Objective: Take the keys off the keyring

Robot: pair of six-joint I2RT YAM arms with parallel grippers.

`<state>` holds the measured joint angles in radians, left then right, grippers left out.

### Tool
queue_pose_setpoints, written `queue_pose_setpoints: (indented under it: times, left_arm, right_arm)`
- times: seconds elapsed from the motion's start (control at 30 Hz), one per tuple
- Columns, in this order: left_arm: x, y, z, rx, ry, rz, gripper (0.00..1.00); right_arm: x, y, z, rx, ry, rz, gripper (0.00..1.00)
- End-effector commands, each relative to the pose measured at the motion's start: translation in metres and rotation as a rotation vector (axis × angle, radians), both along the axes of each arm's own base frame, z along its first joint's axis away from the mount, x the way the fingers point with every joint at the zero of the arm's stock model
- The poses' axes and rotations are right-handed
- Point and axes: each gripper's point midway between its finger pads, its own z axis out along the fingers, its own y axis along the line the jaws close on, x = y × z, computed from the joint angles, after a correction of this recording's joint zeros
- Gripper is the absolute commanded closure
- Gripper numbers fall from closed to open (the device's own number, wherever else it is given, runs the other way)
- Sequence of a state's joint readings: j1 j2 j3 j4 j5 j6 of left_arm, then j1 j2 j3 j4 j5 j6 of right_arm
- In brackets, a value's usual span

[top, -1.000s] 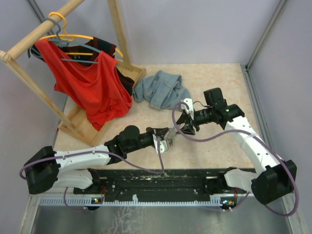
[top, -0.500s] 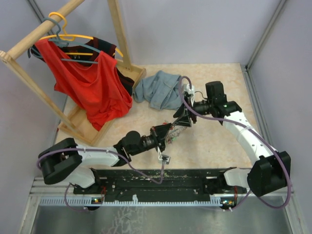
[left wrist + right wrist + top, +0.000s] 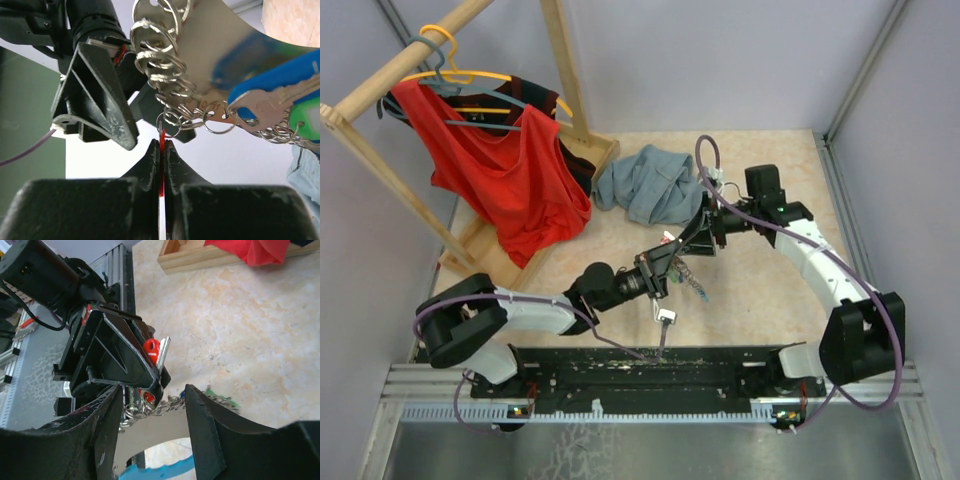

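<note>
Left wrist view showed the left gripper (image 3: 161, 145) clamped on a red key (image 3: 161, 195), the keyring (image 3: 162, 75) and other keys (image 3: 270, 92) hanging just beyond. The right gripper (image 3: 153, 390) stood with fingers spread just beside them, above the table's (image 3: 770, 300) middle.

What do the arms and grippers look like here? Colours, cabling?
White link shells and black joint housings on the left arm and right arm; each trails a purple cable. The left gripper and right gripper are matte black, scuffed, with wedge-shaped fingers and triangular cutouts.
</note>
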<state>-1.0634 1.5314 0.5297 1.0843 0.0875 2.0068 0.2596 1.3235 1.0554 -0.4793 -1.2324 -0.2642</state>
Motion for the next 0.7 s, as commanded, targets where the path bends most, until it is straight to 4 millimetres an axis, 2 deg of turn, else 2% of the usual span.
queue_pose_setpoints:
  times: [0.0, 0.1, 0.23, 0.4, 0.5, 0.67]
  left_arm:
    - [-0.001, 0.005, 0.049, -0.088, -0.141, 0.016, 1.00]
    - [-0.002, 0.003, 0.045, -0.071, -0.142, 0.008, 1.00]
    - [-0.005, -0.002, 0.041, -0.056, -0.144, -0.014, 1.00]
    - [-0.011, -0.009, 0.036, -0.039, -0.141, -0.038, 1.00]
    - [-0.016, -0.012, 0.034, -0.030, -0.146, -0.051, 1.00]
    - [-0.019, -0.016, 0.032, -0.017, -0.144, -0.060, 1.00]
  right_arm:
    - [0.000, 0.004, 0.012, 0.039, 0.011, 0.057, 0.47]
    - [-0.007, 0.007, 0.025, 0.102, 0.077, 0.096, 0.47]
    - [-0.006, 0.010, 0.033, 0.144, 0.117, 0.085, 0.47]
    - [-0.004, 0.011, 0.034, 0.153, 0.146, 0.079, 0.47]
    - [0.000, 0.012, 0.027, 0.143, 0.186, 0.069, 0.48]
    - [-0.001, 0.015, 0.022, 0.136, 0.240, 0.094, 0.64]
